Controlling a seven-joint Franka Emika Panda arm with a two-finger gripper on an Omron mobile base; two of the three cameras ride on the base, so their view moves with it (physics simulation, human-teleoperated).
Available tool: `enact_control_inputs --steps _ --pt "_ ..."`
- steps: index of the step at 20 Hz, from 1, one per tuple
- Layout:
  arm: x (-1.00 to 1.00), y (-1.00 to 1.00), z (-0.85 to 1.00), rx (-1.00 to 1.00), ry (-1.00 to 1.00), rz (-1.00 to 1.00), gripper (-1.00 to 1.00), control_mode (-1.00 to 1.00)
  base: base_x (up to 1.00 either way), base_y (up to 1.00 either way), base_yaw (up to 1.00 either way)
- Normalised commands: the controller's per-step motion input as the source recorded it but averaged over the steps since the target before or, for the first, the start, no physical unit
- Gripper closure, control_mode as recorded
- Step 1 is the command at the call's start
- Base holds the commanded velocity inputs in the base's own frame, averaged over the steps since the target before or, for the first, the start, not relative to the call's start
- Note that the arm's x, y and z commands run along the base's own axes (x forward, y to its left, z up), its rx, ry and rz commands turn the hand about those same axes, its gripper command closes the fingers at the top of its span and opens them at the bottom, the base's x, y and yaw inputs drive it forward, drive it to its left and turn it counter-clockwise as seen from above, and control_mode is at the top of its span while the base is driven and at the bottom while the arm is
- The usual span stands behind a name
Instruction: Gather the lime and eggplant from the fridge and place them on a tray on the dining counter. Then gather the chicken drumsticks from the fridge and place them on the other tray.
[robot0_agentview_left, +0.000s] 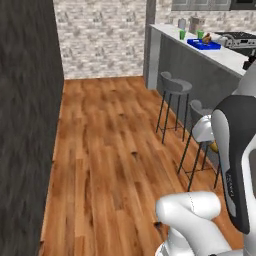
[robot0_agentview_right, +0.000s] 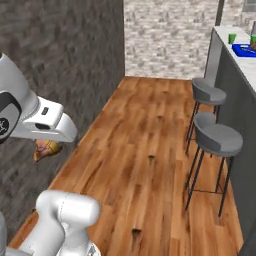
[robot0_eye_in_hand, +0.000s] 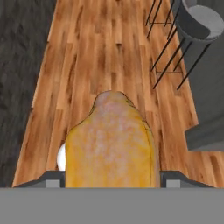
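a golden-brown, mottled chicken drumstick (robot0_eye_in_hand: 111, 142) is seen nearest the hand camera, held between the two dark fingertips (robot0_eye_in_hand: 51, 180) of the tool (robot0_eye_in_hand: 111, 181), whose jaws stand wide and are closed against the drumstick's sides. a small white patch is seen at its lower left edge. in the right base view the same drumstick (robot0_agentview_right: 46, 148) is seen hanging below the white hand of the arm, above the floor and just beside the dark grey textured wall (robot0_agentview_right: 60, 75). in the left base view a small part of it (robot0_agentview_left: 214, 146) is glimpsed behind the white forearm.

beneath the drumstick the warm brown wooden plank floor (robot0_eye_in_hand: 100, 57) is spread. to the right, two grey round-seated bar stools on thin black legs are set side by side against the grey-fronted dining worktop (robot0_agentview_left: 220, 55): the nearer stool (robot0_agentview_right: 218, 139) and the farther stool (robot0_agentview_right: 208, 91). on the pale top of that worktop, well apart from the tool, a flat blue tray (robot0_agentview_left: 204, 44) is laid, with something small on it that cannot be made out. just beside the tray two small green cups (robot0_agentview_left: 182, 34) are stood. a pale brick wall (robot0_agentview_left: 100, 35) is seen at the far end of the room.
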Motion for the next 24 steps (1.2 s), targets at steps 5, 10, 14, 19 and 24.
enact_control_inputs --steps 5,10,14,19,24 --pt "0.00 0.00 0.00 0.00 0.00 0.00 1.00 1.00 1.00 0.31 -0.35" --pt "0.00 0.00 0.00 0.00 0.00 0.00 1.00 1.00 1.00 0.31 -0.28" --pt "0.00 0.00 0.00 0.00 0.00 0.00 1.00 1.00 1.00 0.38 -0.27" --pt "0.00 0.00 0.00 0.00 0.00 0.00 1.00 1.00 1.00 0.44 -0.27" --pt "0.00 0.00 0.00 0.00 0.00 0.00 1.00 1.00 1.00 0.49 -0.27"
